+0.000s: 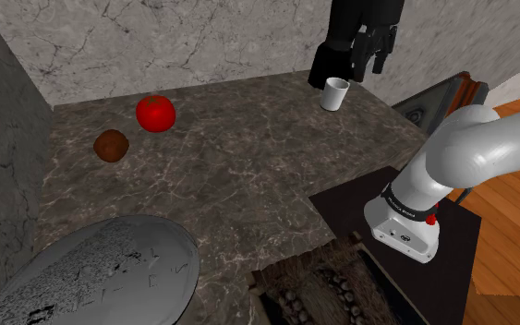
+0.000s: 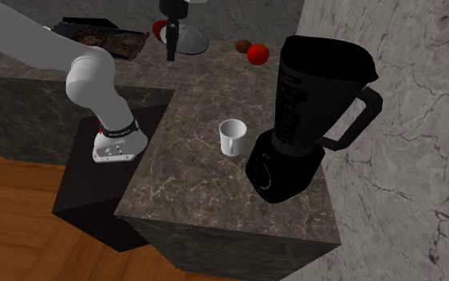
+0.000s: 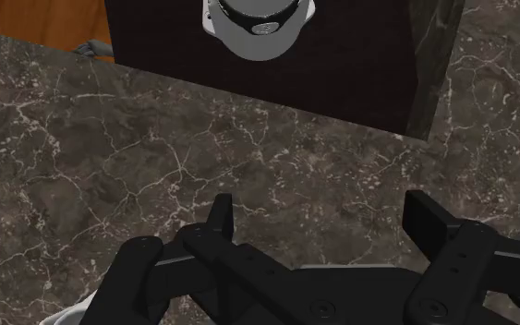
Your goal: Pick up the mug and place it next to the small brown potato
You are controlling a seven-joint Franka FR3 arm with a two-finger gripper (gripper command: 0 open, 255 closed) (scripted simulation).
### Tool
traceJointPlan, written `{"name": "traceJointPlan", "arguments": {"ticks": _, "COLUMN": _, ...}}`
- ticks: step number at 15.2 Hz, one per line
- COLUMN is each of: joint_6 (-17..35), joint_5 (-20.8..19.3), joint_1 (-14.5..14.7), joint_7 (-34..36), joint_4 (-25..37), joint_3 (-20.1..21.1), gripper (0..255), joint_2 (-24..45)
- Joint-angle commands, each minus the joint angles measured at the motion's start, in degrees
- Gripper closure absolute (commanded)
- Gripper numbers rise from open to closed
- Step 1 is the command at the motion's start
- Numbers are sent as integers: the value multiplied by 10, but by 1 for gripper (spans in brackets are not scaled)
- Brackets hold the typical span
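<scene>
**Tool** [image 3: 324, 222]: released, with the fingers standing apart over bare worktop [image 3: 156, 166] and nothing grasped. In the shoulder view it hangs above the mug, pointing down. I judge it is spread this wide to drop over the mug's wall.

**Mug** [image 1: 335, 93]: white and upright, mouth up. It sits on the worktop at the end by the stand [image 2: 95, 191], just beside the blender [image 2: 306, 120], and is not yet lifted.

**Blender**: black and tall, with its handle turned away from the mug. It crowds one side of the mug, so I would come in from above and keep the fingers off that side.

**Potato** [image 1: 111, 145]: brown, well apart from the mug, toward the shoulder view's left. A red fruit [image 1: 155, 113] lies near it.

**Dish** [image 1: 101, 272]: grey, at the shoulder view's lower left. The bare worktop between it and the potato looks the likeliest spot for the mug.

**Stage**: pre-grasp, with the whole carry still to do.
</scene>
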Motion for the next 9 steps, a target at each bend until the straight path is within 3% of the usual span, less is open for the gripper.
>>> {"name": "traceJointPlan", "arguments": {"ticks": 1, "joint_6": 0, "joint_5": 0, "joint_1": 0, "joint_7": 0, "joint_4": 0, "joint_3": 0, "gripper": 0, "joint_2": 0}}
{"name": "traceJointPlan", "arguments": {"ticks": 9, "joint_6": 170, "joint_5": -55, "joint_1": -37, "joint_7": -19, "joint_4": -40, "joint_3": -40, "gripper": 0, "joint_2": 80}}
